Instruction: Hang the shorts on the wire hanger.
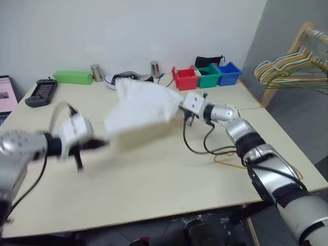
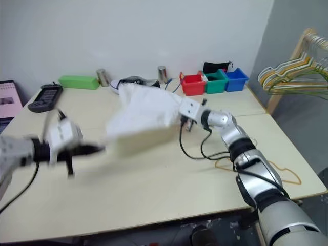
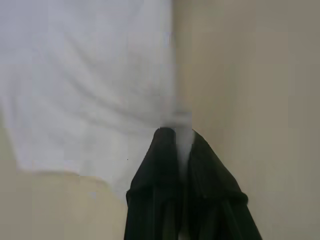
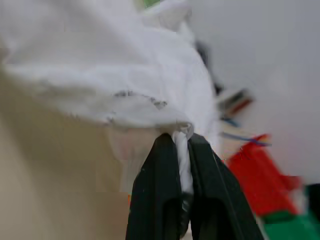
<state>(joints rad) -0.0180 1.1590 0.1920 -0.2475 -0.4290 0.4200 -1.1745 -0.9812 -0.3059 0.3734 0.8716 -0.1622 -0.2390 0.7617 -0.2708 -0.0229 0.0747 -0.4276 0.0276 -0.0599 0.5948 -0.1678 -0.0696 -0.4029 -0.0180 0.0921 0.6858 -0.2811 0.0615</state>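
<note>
The white shorts point(image 1: 143, 105) hang stretched in the air over the middle of the table point(image 1: 154, 179), held between my two grippers. My left gripper point(image 1: 104, 144) is shut on the lower left corner of the fabric; in the left wrist view its black fingers point(image 3: 160, 150) pinch white cloth. At the upper right corner my right gripper point(image 1: 180, 107) is shut on a bunched edge, which shows between its fingers point(image 4: 162, 155). The thin yellow-orange wire hanger point(image 2: 221, 165) lies flat on the table by my right arm, partly hidden under it.
Red point(image 1: 185, 78), green point(image 1: 207, 75) and blue point(image 1: 228, 73) bins stand at the back right. A sneaker point(image 1: 120, 79), two cans, a green box point(image 1: 73, 77) and a dark handset point(image 1: 41, 92) line the back. A rack of pale hangers point(image 1: 292, 64) stands beyond the right edge. A black cable point(image 1: 197, 146) loops on the table.
</note>
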